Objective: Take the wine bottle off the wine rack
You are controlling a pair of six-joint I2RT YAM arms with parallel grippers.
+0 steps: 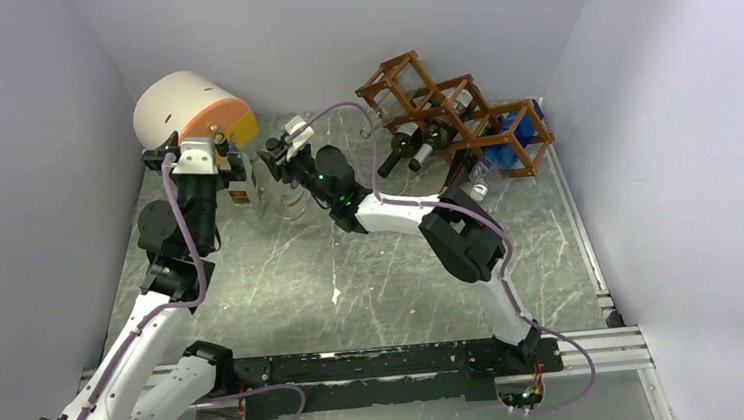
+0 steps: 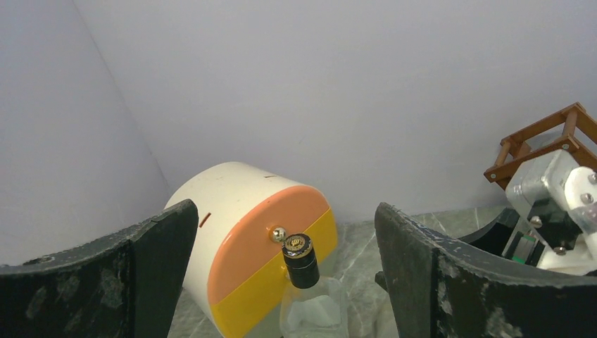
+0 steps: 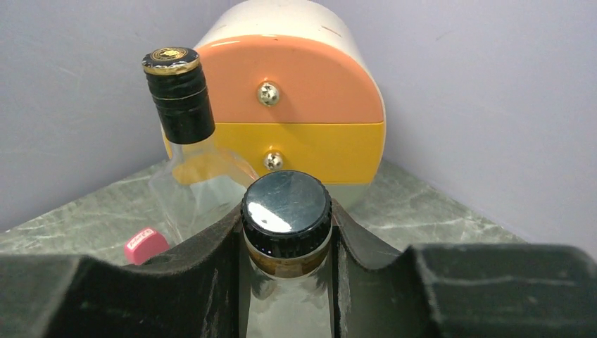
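Black fingers (image 3: 211,282) of the right gripper (image 3: 286,243) clamp the upright wine bottle (image 3: 286,211) by its neck, well left of the wine rack (image 1: 379,73); the left gripper (image 2: 285,225), jaws wide and empty, hovers above a neighbouring gold-capped bottle (image 2: 299,257).

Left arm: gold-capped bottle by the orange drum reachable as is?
Likely yes. The left claw is open, and the gold-capped bottle stands in line with its gap, nothing in between. The right claw, shut on a second bottle, sits close alongside.

Marbled table (image 1: 353,272), wine rack (image 1: 456,113), cylinder (image 1: 190,109) (far corners)
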